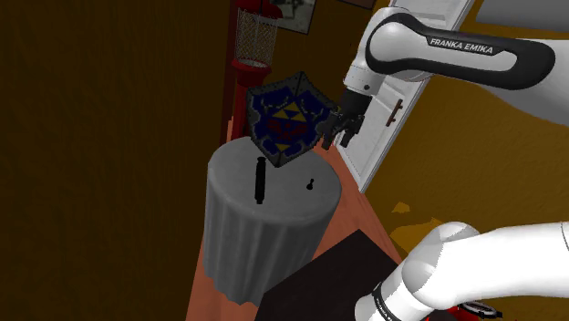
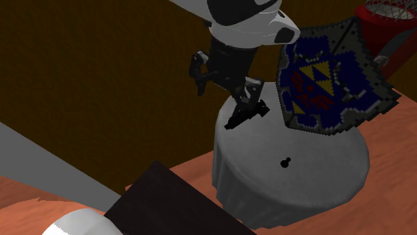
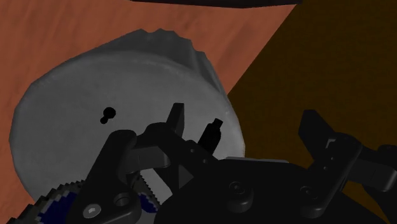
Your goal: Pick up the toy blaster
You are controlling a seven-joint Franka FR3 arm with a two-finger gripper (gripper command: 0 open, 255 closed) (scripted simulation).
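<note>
Care is needed beside the upright shield [image 1: 284, 123]: the black toy blaster [image 1: 259, 180] lies flat on the cloth-draped table [image 1: 228, 239]. The gripper [image 1: 338, 135], jaws spread and empty, should be lowered across its narrow body, then closed.

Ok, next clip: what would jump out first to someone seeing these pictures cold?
The big blue shield with its yellow triangle emblem, standing on the round grey-draped table. Next, the black gripper, open, hanging just beside the shield above the tabletop. On the tabletop lies the thin black toy blaster, with a small black piece nearby.
</note>
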